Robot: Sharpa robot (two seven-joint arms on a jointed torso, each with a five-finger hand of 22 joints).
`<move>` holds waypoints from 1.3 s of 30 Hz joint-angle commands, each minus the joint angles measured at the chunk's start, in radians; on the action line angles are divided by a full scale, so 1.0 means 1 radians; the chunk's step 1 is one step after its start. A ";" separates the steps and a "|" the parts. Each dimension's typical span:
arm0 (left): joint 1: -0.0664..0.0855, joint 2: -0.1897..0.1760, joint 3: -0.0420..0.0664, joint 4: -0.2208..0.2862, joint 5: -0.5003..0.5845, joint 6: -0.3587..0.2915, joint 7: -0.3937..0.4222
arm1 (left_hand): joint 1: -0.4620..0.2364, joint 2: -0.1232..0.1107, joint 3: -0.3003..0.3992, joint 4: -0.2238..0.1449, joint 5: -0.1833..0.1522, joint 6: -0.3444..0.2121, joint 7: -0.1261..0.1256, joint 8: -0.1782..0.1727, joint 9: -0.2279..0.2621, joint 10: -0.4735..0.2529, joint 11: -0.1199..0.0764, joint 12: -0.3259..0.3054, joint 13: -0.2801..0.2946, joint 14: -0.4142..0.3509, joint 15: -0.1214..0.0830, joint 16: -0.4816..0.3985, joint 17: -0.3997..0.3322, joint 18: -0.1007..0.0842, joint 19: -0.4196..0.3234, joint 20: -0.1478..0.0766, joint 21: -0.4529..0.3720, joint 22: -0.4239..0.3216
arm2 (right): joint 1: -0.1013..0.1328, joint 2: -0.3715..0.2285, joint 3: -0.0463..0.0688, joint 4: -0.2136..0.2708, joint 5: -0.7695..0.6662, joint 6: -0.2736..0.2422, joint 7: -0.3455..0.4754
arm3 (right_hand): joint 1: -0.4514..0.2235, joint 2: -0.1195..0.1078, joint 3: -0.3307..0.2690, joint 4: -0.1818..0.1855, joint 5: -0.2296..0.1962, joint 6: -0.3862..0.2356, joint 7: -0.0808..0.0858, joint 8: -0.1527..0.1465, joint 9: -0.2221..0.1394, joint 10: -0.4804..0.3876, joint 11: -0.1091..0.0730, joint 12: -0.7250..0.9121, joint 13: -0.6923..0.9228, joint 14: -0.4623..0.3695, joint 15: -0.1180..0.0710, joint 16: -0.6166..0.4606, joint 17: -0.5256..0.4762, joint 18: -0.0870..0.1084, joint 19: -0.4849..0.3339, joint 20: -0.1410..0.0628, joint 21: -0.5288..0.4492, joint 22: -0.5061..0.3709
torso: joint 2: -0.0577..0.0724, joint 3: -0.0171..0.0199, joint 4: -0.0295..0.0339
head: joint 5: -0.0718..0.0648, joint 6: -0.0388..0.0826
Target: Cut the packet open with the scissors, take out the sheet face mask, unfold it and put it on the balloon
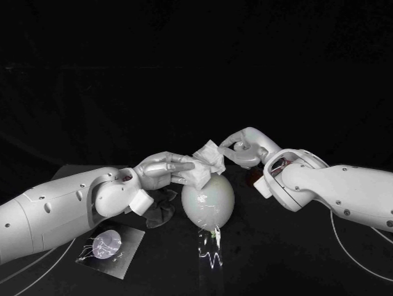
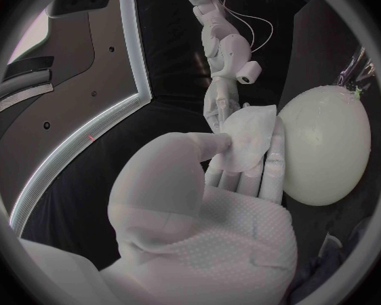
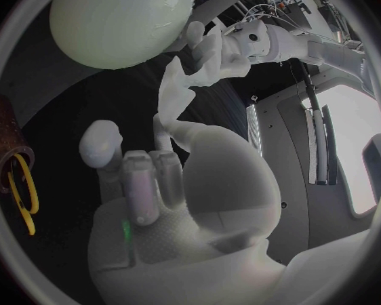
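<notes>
Both hands are up at the middle of the tabletop (image 1: 276,265), meeting over the balloon (image 1: 207,200). The left hand (image 1: 166,168) has the sheet mask (image 1: 206,161) pinched between thumb and fingers, with the rest of its fingers stretched out alongside the balloon. Its wrist view shows the white, crumpled sheet mask (image 2: 245,139) pressed under the thumb, right beside the pale balloon (image 2: 322,146).

The right hand (image 1: 241,148) comes in from the other side and grips the sheet's far edge. From its wrist, the right hand (image 3: 182,190) has its fingers curled in, and a strip of the sheet mask (image 3: 169,102) runs slack and folded from it across to the left hand (image 3: 220,47), with the balloon (image 3: 118,20) just beyond.

The sheet hangs at the top of the balloon, partly bunched. I can't tell whether it touches. The packet (image 1: 108,245) lies flat on the tabletop, below the left arm.
</notes>
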 commanded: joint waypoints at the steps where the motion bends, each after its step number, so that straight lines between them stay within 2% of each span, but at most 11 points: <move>1: 0.007 -0.002 0.002 0.005 -0.008 0.047 -0.006 | 0.000 0.010 -0.004 0.006 0.003 0.013 0.016 0.007 0.002 0.009 -0.001 0.005 0.001 0.010 -0.002 0.008 0.002 0.010 0.008 0.002 0.005 0.002 | 0.003 0.001 0.002 -0.006 0.045 0.047 0.051 | 0.005 -0.002 0.041 -0.037 0.005 0.009 0.001 0.003 0.001 0.090 -0.007 -0.002 0.240 0.103 -0.007 0.004 0.263 -0.006 0.009 -0.002 0.009 0.118 | 0.000 0.0000 -0.0005 | 0.000 0.001; 9: 0.022 -0.005 0.002 0.003 -0.020 0.049 -0.020 | 0.002 0.009 -0.005 0.007 0.003 0.013 0.014 0.011 0.004 0.013 -0.002 0.006 0.001 0.013 -0.003 0.012 0.004 0.011 0.011 0.000 0.009 0.004 | 0.010 0.001 0.002 -0.011 0.083 0.063 0.075 | 0.005 -0.001 0.041 -0.037 0.005 0.009 0.001 0.003 0.001 0.090 -0.007 -0.001 0.240 0.103 -0.007 0.004 0.263 -0.006 0.010 -0.002 0.010 0.118 | 0.000 0.0000 -0.0010 | -0.001 0.003; 16: 0.030 -0.022 0.002 0.009 -0.014 0.070 -0.041 | 0.003 0.008 -0.005 0.006 0.003 0.012 0.014 0.014 0.004 0.015 -0.003 0.007 0.001 0.014 -0.004 0.014 0.005 0.010 0.012 -0.001 0.011 0.005 | 0.014 -0.004 0.002 -0.019 0.166 0.040 0.105 | 0.005 -0.001 0.041 -0.038 0.005 0.008 0.001 0.004 0.001 0.090 -0.007 -0.002 0.240 0.103 -0.007 0.004 0.263 -0.006 0.011 -0.002 0.012 0.118 | 0.000 0.0006 -0.0011 | -0.004 0.005; 21: 0.032 -0.041 0.001 0.017 0.004 0.093 -0.060 | 0.005 0.004 -0.011 0.009 0.003 0.003 0.009 0.025 0.006 0.046 -0.011 0.023 0.004 0.037 -0.014 0.042 0.018 0.011 0.027 -0.010 0.030 0.015 | 0.016 -0.009 0.002 -0.028 0.212 0.037 0.113 | 0.005 -0.001 0.042 -0.038 0.005 0.008 0.001 0.004 0.001 0.090 -0.007 -0.001 0.240 0.103 -0.007 0.004 0.263 -0.006 0.011 -0.002 0.012 0.118 | 0.000 0.0003 -0.0006 | -0.006 0.006; 25: 0.033 -0.052 0.001 0.019 0.036 0.109 -0.073 | 0.007 0.000 -0.013 0.007 0.003 0.002 0.008 0.029 0.007 0.052 -0.013 0.026 0.004 0.040 -0.017 0.049 0.021 0.010 0.029 -0.013 0.036 0.019 | 0.017 -0.014 0.002 -0.032 0.229 0.052 0.108 | 0.005 -0.001 0.042 -0.038 0.005 0.008 0.000 0.004 0.002 0.089 -0.007 -0.003 0.239 0.103 -0.007 0.004 0.263 -0.005 0.009 -0.002 0.008 0.117 | 0.000 -0.0005 -0.0004 | -0.008 0.007; 32: 0.033 -0.059 0.001 0.018 0.080 0.142 -0.077 | 0.023 -0.031 -0.036 -0.033 0.003 0.013 -0.001 0.054 0.015 0.072 -0.022 0.034 0.004 0.046 -0.024 0.070 0.031 0.007 0.029 -0.022 0.057 0.033 | 0.018 -0.010 0.002 -0.040 0.233 0.091 0.085 | 0.005 -0.001 0.042 -0.039 0.005 0.007 0.001 0.004 0.002 0.086 -0.007 -0.008 0.234 0.103 -0.007 0.004 0.263 -0.003 0.001 -0.002 -0.004 0.114 | -0.001 -0.0010 0.0006 | -0.011 0.010; 39: 0.036 -0.050 0.002 0.019 0.094 0.135 -0.054 | 0.020 -0.026 -0.067 -0.032 0.003 0.024 -0.011 0.074 0.023 0.091 -0.031 0.042 0.006 0.053 -0.032 0.091 0.040 0.004 0.020 -0.022 0.070 0.042 | 0.018 0.005 0.001 -0.045 0.227 0.112 0.070 | 0.004 -0.002 0.042 -0.039 0.004 0.006 0.001 0.004 0.002 0.086 -0.007 -0.010 0.233 0.103 -0.007 0.004 0.263 -0.002 -0.001 -0.002 -0.007 0.113 | 0.001 -0.0008 0.0000 | -0.010 0.011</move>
